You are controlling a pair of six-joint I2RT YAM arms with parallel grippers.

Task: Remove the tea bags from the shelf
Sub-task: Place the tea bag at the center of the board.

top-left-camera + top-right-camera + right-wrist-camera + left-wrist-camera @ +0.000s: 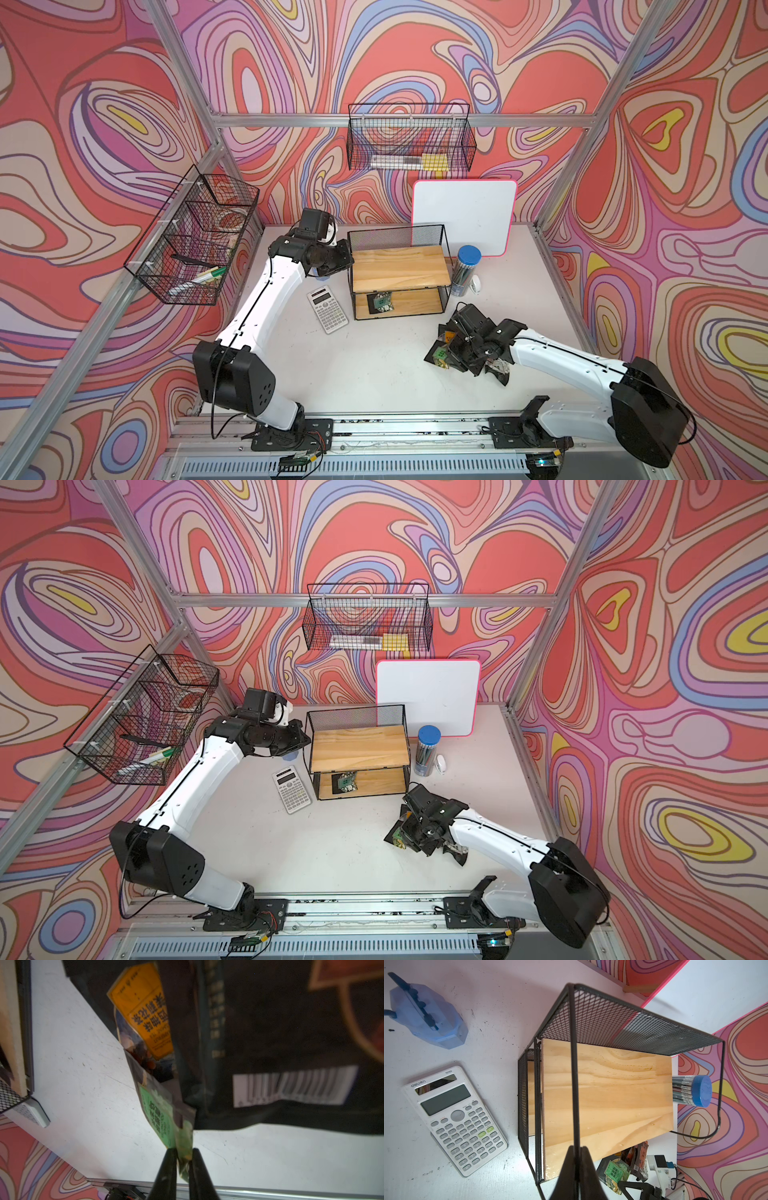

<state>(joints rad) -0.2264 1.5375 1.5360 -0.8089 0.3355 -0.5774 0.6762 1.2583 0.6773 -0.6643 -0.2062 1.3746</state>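
The shelf (401, 266) (359, 748) stands at the back middle of the table. Its upper board (607, 1095) is bare. Tea bags (381, 302) (345, 782) lie on the left of its lower board. My left gripper (576, 1148) is shut on the top wire rod (574, 1064) at the shelf's left end. More tea bags (440, 353) (399, 836) lie in a pile on the table, in front of the shelf and to its right. My right gripper (184, 1152) is at this pile. A green tea bag (164, 1113) has its corner between the slightly parted fingers, with light showing beside it.
A calculator (328, 309) lies left of the shelf, and a blue plastic object (427, 1016) sits behind it. A blue-capped pencil tube (466, 270) and a whiteboard (464, 216) stand at the shelf's right. Wire baskets hang on the left wall (195, 237) and back wall (409, 139).
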